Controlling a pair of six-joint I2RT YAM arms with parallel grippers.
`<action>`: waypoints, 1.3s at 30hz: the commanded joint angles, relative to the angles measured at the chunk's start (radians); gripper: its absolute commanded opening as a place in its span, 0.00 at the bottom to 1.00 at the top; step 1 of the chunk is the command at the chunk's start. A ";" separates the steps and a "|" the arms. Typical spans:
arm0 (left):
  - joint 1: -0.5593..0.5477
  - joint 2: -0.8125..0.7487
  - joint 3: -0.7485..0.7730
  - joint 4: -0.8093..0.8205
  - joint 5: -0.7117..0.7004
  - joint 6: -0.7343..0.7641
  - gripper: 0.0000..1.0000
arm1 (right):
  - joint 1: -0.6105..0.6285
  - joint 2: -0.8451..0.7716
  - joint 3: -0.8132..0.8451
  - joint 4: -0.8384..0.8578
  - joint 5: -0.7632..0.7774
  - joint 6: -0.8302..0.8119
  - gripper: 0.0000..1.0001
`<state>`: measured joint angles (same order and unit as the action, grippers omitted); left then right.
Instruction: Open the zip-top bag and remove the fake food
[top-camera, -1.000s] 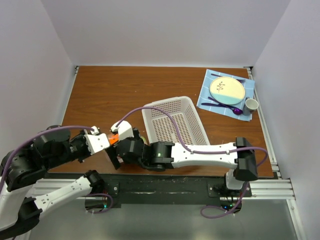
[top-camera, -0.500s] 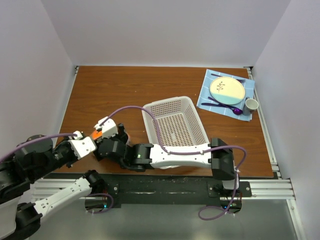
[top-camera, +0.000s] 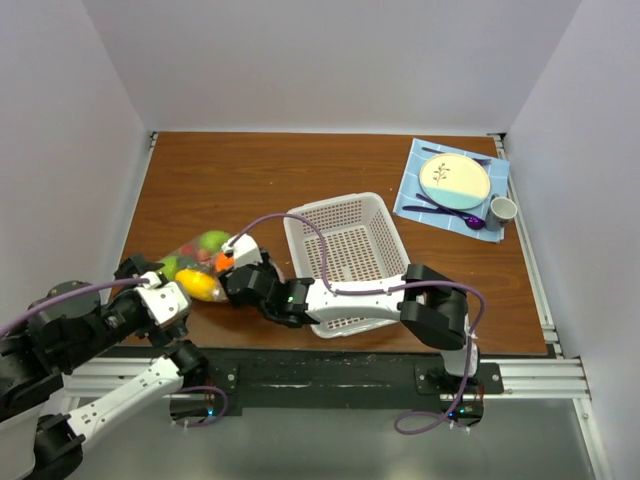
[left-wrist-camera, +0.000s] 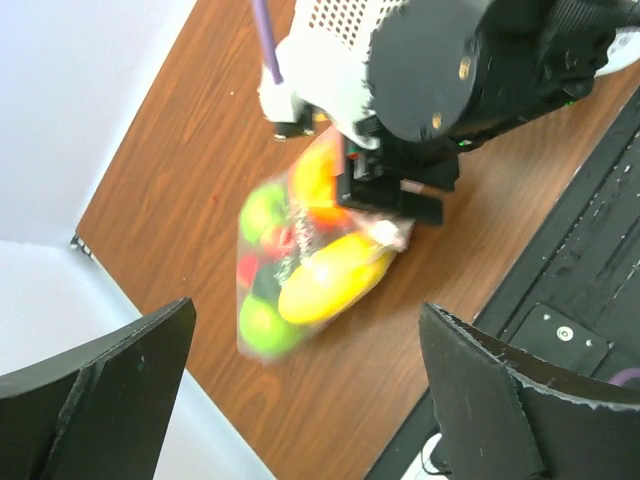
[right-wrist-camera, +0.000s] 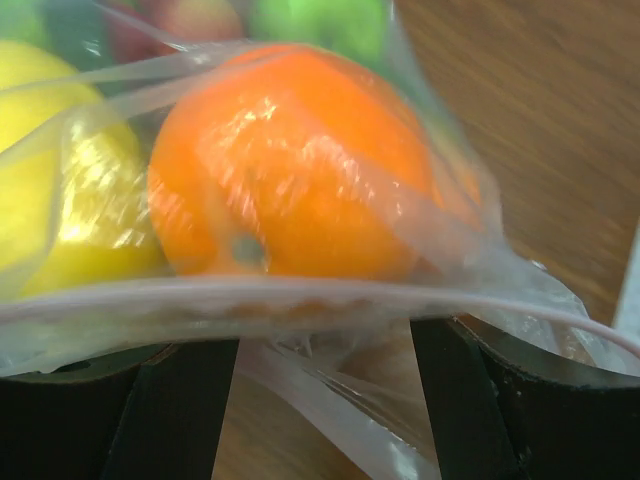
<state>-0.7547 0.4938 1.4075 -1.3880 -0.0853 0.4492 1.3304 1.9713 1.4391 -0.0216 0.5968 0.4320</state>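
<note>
Left end effector (left-wrist-camera: 308, 312): fingers spread wide and holding nothing; it hangs above the bag, at the bag's 7 o'clock in the top view
Right end effector (right-wrist-camera: 325, 365): fingers apart, with the bag's film draped over and between them; we cannot tell whether they pinch it; it meets the bag at its 4 o'clock end
Zip-top bag (top-camera: 197, 262): still coming down onto the worktop (top-camera: 250, 180) at 9 o'clock of the white basket (top-camera: 345, 205), apart from it and near the front left corner
Fake food (left-wrist-camera: 300, 265): all inside the bag; an orange (right-wrist-camera: 290, 160) presses against the film just above the right fingers, a yellow piece (left-wrist-camera: 330, 285) lies beside it, and green apples sit toward 11 o'clock
Step in hand: we judge it to be taking a hold on each lip of the mouth, which looks unopened
Doing it well: we would pinch film only, close to the zip edge and clear of the orange, bring the left end effector down onto the opposite lip, then peel the two apart slowly
Risk: the crinkly film may slip, or the full bag may drag across the worktop
</note>
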 joint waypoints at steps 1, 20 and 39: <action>0.002 0.061 0.021 0.106 -0.031 0.046 1.00 | -0.010 -0.023 -0.057 -0.021 0.069 0.059 0.73; -0.156 0.054 -0.262 0.450 -0.456 0.141 1.00 | 0.099 -0.097 -0.239 0.055 0.273 0.030 0.99; 0.434 0.857 0.433 0.874 -0.105 -0.047 1.00 | 0.110 -0.127 -0.304 0.025 0.290 0.191 0.99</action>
<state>-0.4961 1.2865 1.6588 -0.3458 -0.4187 0.6804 1.4353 1.8561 1.1358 0.0002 0.8288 0.5770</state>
